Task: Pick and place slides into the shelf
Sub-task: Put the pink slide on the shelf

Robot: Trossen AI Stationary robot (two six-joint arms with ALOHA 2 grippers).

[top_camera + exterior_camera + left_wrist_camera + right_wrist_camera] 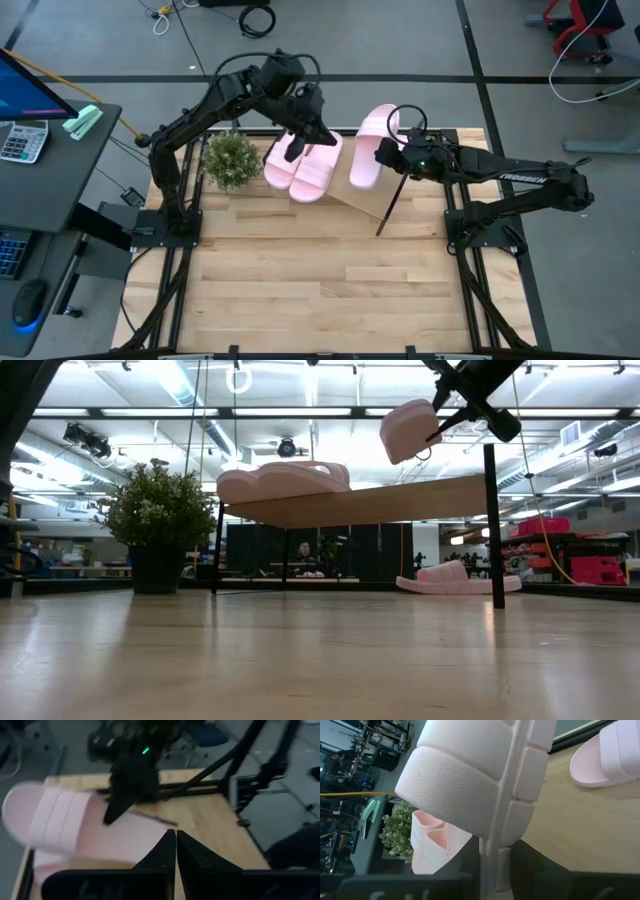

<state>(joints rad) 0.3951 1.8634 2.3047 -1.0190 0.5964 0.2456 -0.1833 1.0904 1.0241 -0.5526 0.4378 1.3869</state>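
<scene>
Two pink slides lie side by side, soles down, on the upper left part of the slanted wooden shelf. In the low view they sit on the board. My left gripper hovers over them, shut with nothing between its fingers. My right gripper is shut on a third slide above the shelf's right part. A fourth slide lies on the table behind the shelf. My right gripper pinches the third slide by the side edge of its sole, beside the strap, between the two fingers. The fingers come roughly level from the table's right. The slide is lifted clear and tilted on its edge above the board.
A potted plant stands left of the shelf near the table's far left corner. The shelf's black legs stand on the table's far half. The near half of the butcher-block tabletop is bare wood.
</scene>
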